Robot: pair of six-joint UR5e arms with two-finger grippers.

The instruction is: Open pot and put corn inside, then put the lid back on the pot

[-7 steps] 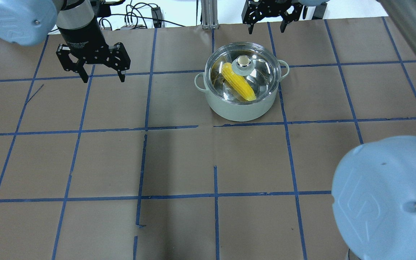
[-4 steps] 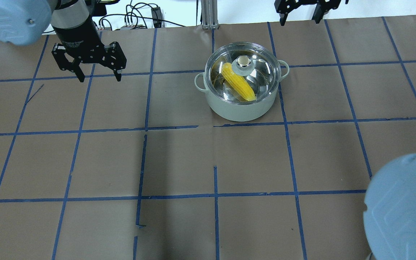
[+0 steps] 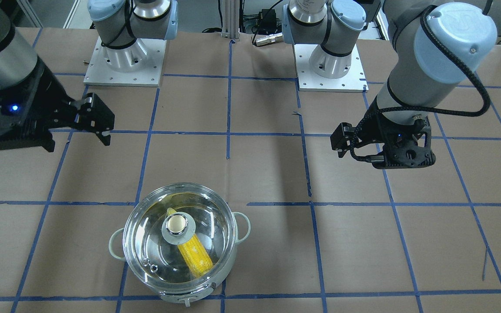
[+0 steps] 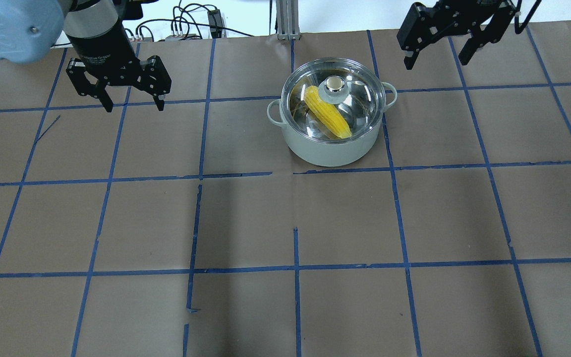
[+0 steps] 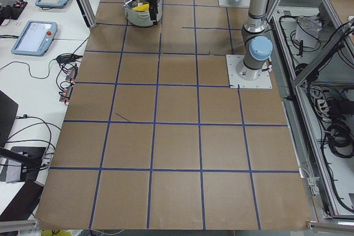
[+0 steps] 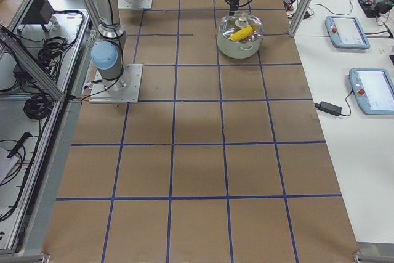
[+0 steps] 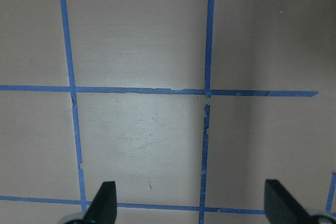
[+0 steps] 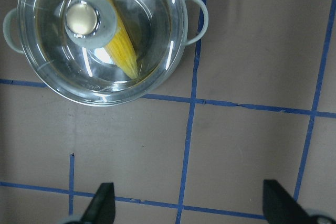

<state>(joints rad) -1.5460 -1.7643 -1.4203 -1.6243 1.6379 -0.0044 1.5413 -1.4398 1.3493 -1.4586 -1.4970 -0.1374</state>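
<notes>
The pot [image 4: 332, 148] stands on the table right of centre at the far side, with its clear glass lid [image 4: 360, 96] seated on it. The yellow corn [image 4: 327, 119] lies inside, seen through the glass. My left gripper [image 4: 133, 105] is open and empty, well to the left of the pot. My right gripper [image 4: 436, 60] is open and empty, beyond and to the right of the pot. The right wrist view shows the lid [image 8: 152, 19] and corn [image 8: 123, 51] ahead of the open right gripper [image 8: 191, 203]. The left wrist view shows the open left gripper [image 7: 191, 203] over bare paper.
Brown paper with a grid of blue tape [image 4: 295, 270] covers the table. The two arm bases [image 3: 124, 65] [image 3: 331, 65] stand at the robot's side. Cables [image 4: 191, 25] and an aluminium post [image 4: 285, 20] lie at the far edge.
My right gripper has swung to the right, away from the pot, and its elbow has left the lower right of the overhead view. My left gripper drifted slightly left. Pot, lid and corn stayed.
</notes>
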